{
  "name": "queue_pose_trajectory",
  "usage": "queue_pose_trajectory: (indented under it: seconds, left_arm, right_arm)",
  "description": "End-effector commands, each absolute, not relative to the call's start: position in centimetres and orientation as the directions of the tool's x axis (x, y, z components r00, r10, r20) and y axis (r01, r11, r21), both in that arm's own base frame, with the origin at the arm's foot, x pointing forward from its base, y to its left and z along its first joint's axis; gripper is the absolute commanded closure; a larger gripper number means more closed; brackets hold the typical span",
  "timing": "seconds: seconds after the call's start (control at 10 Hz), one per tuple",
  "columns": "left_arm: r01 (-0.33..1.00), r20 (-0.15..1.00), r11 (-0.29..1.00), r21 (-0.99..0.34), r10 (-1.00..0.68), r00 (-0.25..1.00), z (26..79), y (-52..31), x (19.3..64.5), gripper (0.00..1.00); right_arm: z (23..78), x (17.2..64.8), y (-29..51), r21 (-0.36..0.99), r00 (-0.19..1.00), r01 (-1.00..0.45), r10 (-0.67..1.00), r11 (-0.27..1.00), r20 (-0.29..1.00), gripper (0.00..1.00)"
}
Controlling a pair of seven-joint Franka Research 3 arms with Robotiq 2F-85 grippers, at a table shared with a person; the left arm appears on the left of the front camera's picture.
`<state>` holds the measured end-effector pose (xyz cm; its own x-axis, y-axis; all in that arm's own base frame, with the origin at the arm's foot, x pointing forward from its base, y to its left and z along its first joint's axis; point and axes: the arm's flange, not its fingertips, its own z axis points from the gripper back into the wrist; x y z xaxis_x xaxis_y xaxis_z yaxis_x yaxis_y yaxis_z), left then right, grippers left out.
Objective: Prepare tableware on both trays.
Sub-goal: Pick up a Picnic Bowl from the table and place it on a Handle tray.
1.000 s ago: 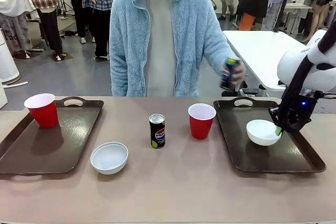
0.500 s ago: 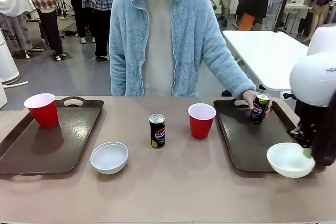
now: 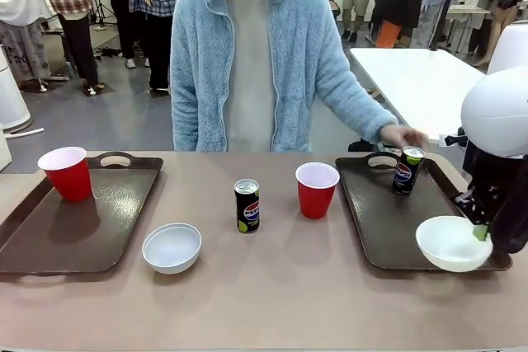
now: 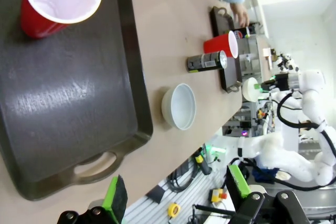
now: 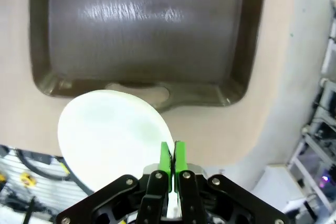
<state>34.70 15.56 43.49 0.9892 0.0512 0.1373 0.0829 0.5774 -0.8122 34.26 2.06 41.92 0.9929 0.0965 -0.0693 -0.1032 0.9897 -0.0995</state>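
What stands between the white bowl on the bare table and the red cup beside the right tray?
In the front view, a Pepsi can stands upright between the white bowl and the red cup, touching neither.

Bright, even overhead light is filling the room and casting only soft shadows on the surface. White glare is streaking across the left tray and the right tray. Both wrist views are bending at their edges, and the bowl is washing out, slightly blurred.

Right end effector pinched on bowl rim, wrist low, left end effector apparently spread wide
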Motion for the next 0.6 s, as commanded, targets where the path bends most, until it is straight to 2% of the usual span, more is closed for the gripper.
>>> queue_pose_trajectory:
  seconds: [0.0, 0.3, 0.5]
  left_arm:
    - [0.085, 0.141, 0.568, -0.819, 0.056, 0.988, 43.7, 15.6, 34.6, 0.0]
    - [0.085, 0.141, 0.568, -0.819, 0.056, 0.988, 43.7, 15.6, 34.6, 0.0]
    - [0.085, 0.141, 0.568, -0.819, 0.056, 0.988, 43.7, 15.6, 34.6, 0.0]
  right_arm:
    - [40.8, 36.8, 2.3, 0.014, 1.0, -0.028, 0.028, 1.0, -0.006, 1.0]
    - [38.7, 41.1, 1.8, 0.094, 0.994, 0.08, -0.086, 0.992, 0.066, 1.0]
    - [37.2, 43.2, 1.2, 0.1, 0.991, 0.121, -0.127, 0.988, 0.053, 1.0]
